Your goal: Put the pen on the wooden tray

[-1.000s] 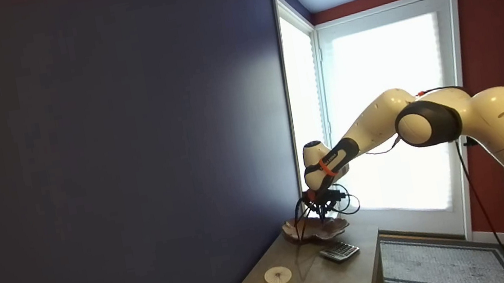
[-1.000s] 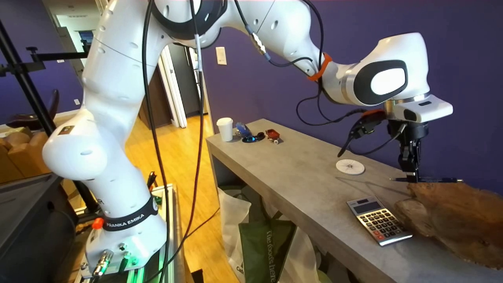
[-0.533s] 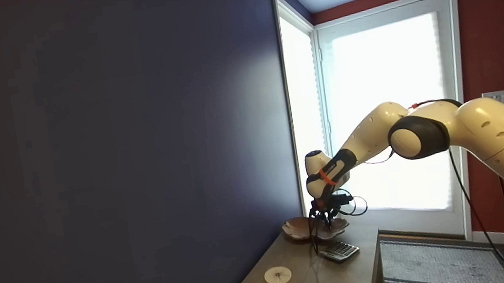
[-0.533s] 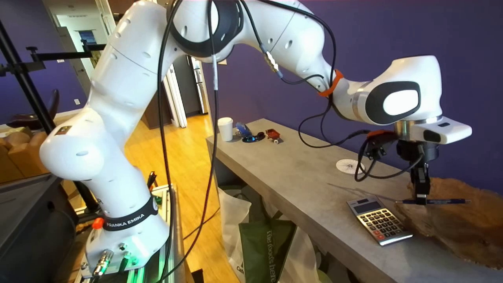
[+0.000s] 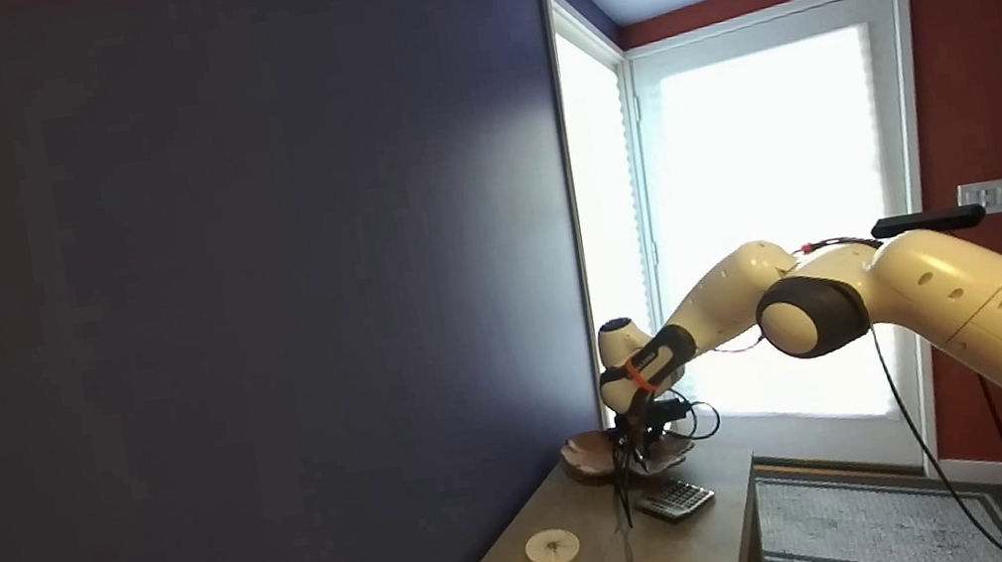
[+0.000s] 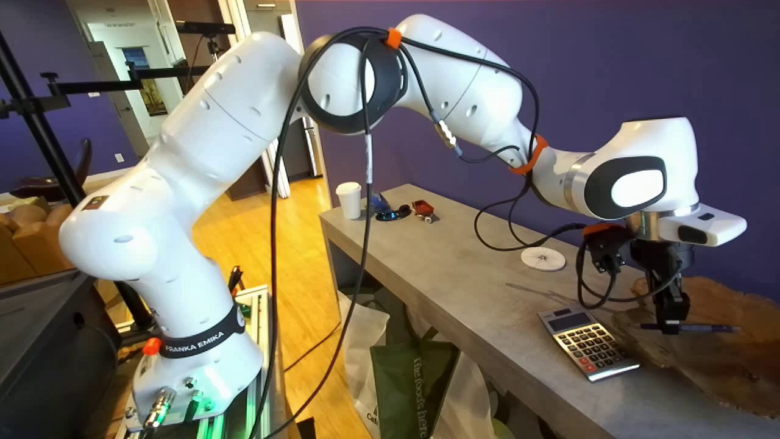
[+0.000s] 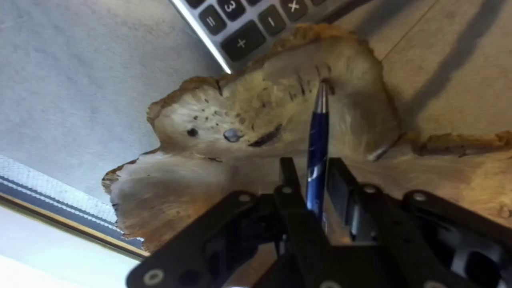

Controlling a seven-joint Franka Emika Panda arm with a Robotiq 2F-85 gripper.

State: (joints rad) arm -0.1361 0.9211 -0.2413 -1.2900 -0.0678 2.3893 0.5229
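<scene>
The wooden tray (image 6: 731, 372) is a shallow reddish-brown dish with an uneven rim. It also shows in an exterior view (image 5: 589, 456) and fills much of the wrist view (image 7: 180, 172). The slim blue pen (image 7: 319, 132) with a silver tip is over the tray and between my fingers; it also shows in an exterior view (image 6: 707, 328). My gripper (image 7: 311, 162) is low over the tray, with its fingers apart. A gap shows between the pen and the left finger. I cannot tell whether the pen touches the tray. The gripper also shows in both exterior views (image 6: 670, 328) (image 5: 642, 460).
A calculator (image 6: 588, 344) lies against the tray's edge; it also shows in the wrist view (image 7: 244, 38). A white round disc (image 6: 543, 258) lies nearby. A white cup (image 6: 349, 201), sunglasses (image 6: 393, 213) and a red toy cart (image 6: 423, 209) are at the far end. A wall runs behind.
The arm has come down and slightly outward with the pen, from above the tray's edge to low over the tray. The fingers look more parted now.
</scene>
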